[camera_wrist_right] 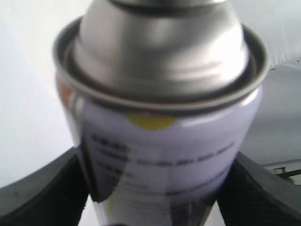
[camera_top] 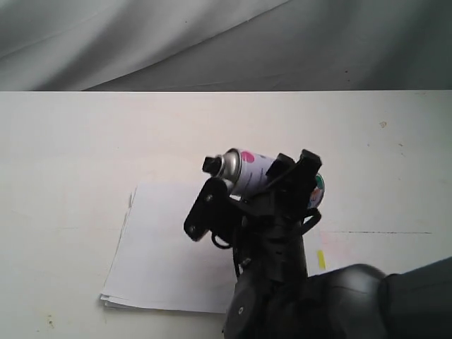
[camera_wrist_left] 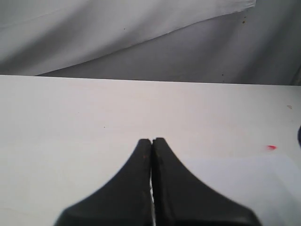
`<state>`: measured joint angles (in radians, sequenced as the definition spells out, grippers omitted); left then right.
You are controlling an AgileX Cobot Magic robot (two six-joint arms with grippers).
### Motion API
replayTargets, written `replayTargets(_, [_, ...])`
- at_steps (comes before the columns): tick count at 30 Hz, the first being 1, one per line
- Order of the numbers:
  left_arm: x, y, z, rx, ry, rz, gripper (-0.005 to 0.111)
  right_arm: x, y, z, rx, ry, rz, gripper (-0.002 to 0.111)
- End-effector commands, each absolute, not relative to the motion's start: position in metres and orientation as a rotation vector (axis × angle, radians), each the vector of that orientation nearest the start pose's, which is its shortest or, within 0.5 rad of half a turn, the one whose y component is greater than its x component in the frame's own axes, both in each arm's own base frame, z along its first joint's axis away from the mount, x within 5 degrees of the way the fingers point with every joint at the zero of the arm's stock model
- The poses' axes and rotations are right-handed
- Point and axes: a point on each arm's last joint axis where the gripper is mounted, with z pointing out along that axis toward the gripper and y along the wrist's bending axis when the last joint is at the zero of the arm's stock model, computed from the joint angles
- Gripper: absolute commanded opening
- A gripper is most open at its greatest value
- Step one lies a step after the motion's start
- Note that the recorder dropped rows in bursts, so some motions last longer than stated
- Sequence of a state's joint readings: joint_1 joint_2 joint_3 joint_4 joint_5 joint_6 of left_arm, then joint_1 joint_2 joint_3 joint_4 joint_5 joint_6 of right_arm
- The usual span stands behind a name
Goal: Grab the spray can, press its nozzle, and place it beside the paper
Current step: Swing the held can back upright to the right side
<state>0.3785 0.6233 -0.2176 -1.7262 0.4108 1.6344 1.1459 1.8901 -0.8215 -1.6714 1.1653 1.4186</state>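
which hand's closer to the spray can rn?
Right. The right hand is clamped on the spray can, holding it tilted. The left hand is shut over the table beside the paper, with no can in its view.

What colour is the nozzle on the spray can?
Black: small plastic nozzle atop the silver metal spray can, clearest in exterior view.

The left gripper's point(camera_wrist_left: 151, 141) fingers point(camera_wrist_left: 140, 162) touch above the table point(camera_wrist_left: 70, 122), near the paper point(camera_wrist_left: 263, 188).

Print point(camera_wrist_right: 157, 162) on spray can point(camera_wrist_right: 162, 70) — blurred
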Motion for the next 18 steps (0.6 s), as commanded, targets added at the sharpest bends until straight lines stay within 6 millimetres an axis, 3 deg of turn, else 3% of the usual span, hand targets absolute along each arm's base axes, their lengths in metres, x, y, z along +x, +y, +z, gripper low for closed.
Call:
replayTargets(1, [0.124,0.01,0.24,-0.172,1.792,-0.194,0.0,0.199,0.234,0.221,-0.605,1.708,-0.62,0.0])
replayTargets(5, [0.124,0.01,0.24,-0.172,1.792,-0.194,0.0,0.197,0.217,0.264,-0.462,1.775,-0.317,0.0])
replayTargets(8, [0.124,0.01,0.24,-0.172,1.792,-0.194,0.0,0.197,0.198,0.288,-0.398,1.78,-0.192,0.0])
replayTargets(14, [0.124,0.01,0.24,-0.169,1.792,-0.192,0.0,0.197,0.158,0.324,-0.237,1.779,-0.069,0.0])
replayTargets(18, [0.124,0.01,0.24,-0.169,1.792,-0.192,0.0,0.194,0.137,0.334,-0.183,1.769,-0.075,0.0])
